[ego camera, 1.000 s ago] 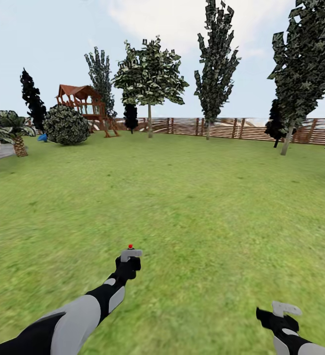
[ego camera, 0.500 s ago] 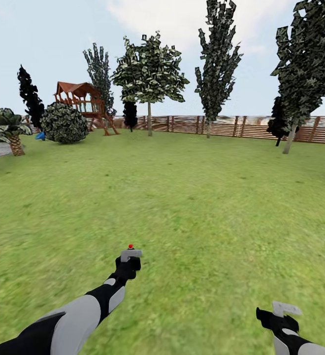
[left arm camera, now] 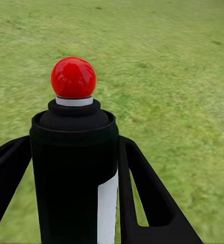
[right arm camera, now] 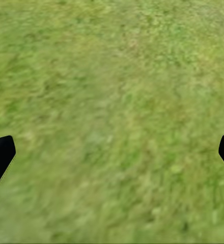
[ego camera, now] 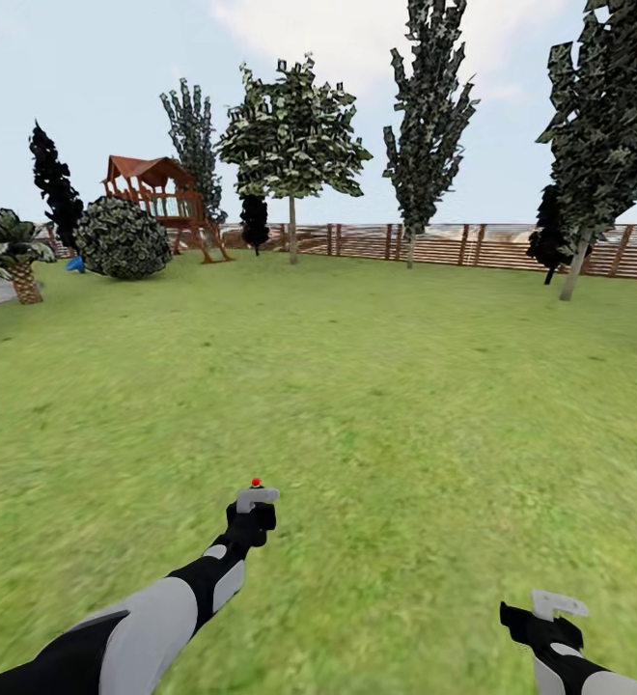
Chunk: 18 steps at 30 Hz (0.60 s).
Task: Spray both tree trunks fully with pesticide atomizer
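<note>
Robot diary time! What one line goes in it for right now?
left tool: shut on spray bottle | right tool: open, over grass | ahead: leafy tree, wooden fence | spraying: not yet

Matt black plastic on pesticide atomizer (left arm camera: pixel 74 173), with glossy red cap knob. Rough grass on lawn (ego camera: pixel 357 386). Slatted brown wood on fence (ego camera: pixel 454 246).

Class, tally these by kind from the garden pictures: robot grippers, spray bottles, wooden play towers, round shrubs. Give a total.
Grippers: 2 (left gripper, right gripper)
Spray bottles: 1 (pesticide atomizer, held in the left gripper)
Play towers: 1 (play tower)
Round shrubs: 1 (shrub)
Total: 5
</note>
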Tool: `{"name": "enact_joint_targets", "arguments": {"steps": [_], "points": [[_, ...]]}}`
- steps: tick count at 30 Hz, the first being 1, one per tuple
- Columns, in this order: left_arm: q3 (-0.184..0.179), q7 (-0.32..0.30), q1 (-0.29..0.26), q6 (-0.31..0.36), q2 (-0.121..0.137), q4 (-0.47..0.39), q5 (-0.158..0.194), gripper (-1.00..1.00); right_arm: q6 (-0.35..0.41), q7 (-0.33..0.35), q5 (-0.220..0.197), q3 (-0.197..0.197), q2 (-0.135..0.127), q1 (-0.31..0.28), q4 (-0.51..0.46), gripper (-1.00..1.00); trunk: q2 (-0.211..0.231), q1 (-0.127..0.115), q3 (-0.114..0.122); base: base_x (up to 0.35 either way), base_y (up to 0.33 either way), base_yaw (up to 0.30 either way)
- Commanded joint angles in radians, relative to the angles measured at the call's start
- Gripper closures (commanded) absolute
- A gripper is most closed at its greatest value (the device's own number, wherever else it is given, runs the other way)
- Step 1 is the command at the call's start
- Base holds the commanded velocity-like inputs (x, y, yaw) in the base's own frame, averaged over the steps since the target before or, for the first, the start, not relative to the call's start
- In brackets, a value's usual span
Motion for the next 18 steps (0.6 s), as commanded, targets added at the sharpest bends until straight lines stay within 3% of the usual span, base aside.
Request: {"name": "enact_joint_targets", "arguments": {"steps": [1,18], "points": [[0.0,0.0,0.0,0.0,0.0,0.0,0.0,1.0,0.0,0.0,0.0,0.0,0.0,0.0,0.0,-1.0,0.0,0.0,-0.001,0.35,0.0,0.0],[0.0,0.0,0.0,0.0,0.0,0.0,0.0,1.0,-0.003,0.0,0.0,0.0,0.0,0.0,0.0,-1.0,0.0,0.0,-0.003,0.35,0.0,0.0]]}}
